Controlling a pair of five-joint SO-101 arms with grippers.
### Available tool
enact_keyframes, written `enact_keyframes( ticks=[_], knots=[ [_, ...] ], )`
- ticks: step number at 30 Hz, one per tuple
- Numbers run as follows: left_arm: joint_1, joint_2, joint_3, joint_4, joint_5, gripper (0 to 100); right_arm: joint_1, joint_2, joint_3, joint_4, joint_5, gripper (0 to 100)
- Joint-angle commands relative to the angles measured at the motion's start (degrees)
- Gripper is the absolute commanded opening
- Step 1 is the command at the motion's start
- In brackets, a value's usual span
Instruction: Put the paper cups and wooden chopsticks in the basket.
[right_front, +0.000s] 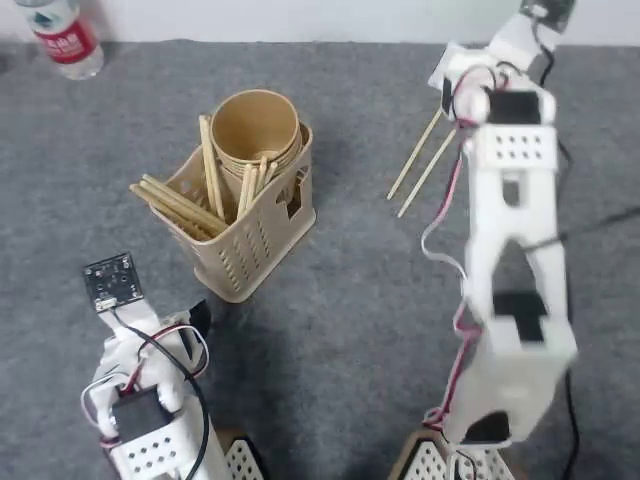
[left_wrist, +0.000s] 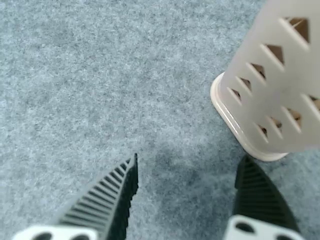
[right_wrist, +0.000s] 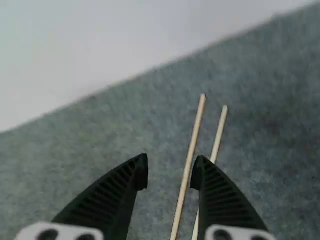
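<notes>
Pair of thin pale wooden chopsticks (right_front: 414, 154), long axis 1-to-7 o'clock on the grey table (right_front: 350, 330), right tool (right_wrist: 171, 162) jaws apart well above them.

beige basket (right_front: 262, 240) upright w/ stacked paper cups (right_front: 256, 125) + chopsticks (right_front: 178, 203) inside; 2 loose chopsticks (right_front: 414, 155) lie flat close together.

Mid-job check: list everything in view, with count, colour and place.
Perforated plastic basket: one, beige, left of table centre.
Stack of paper cups: one stack, tan, upright in the basket.
Wooden chopsticks in the basket: several, pale, leaning over its rim.
Loose wooden chopsticks: two, pale, on carpet right of basket.
Plastic bottle: one, clear with red label, far left corner.
Carpet: grey, covering table.
Left gripper: black, open, beside basket's base.
Right gripper: black, open, well above the loose chopsticks.
</notes>
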Motion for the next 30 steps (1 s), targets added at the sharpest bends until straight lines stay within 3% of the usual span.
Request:
enact_keyframes(
  ticks=[1, 8, 14, 19, 30],
  knots=[
    [0.3, -0.9, -0.3, -0.1, 0.5, 30, -0.1, 12.5, -19.3, 8.6, -0.9, 14.8],
    [0.3, -0.9, -0.3, -0.1, 0.5, 30, -0.7, 35.5, -42.0, 18.4, -0.9, 15.1],
    [0.3, -0.9, -0.3, -0.1, 0.5, 30, -2.9, 45.6, -53.4, 23.3, -0.2, 24.1],
    [0.3, -0.9, -0.3, -0.1, 0.5, 30, -7.4, 47.3, -53.5, 23.7, 7.3, 24.3],
    [0.2, -0.9, -0.3, -0.1, 0.6, 30, -4.1, 46.7, -47.0, 24.8, 0.9, 24.4]
  ],
)
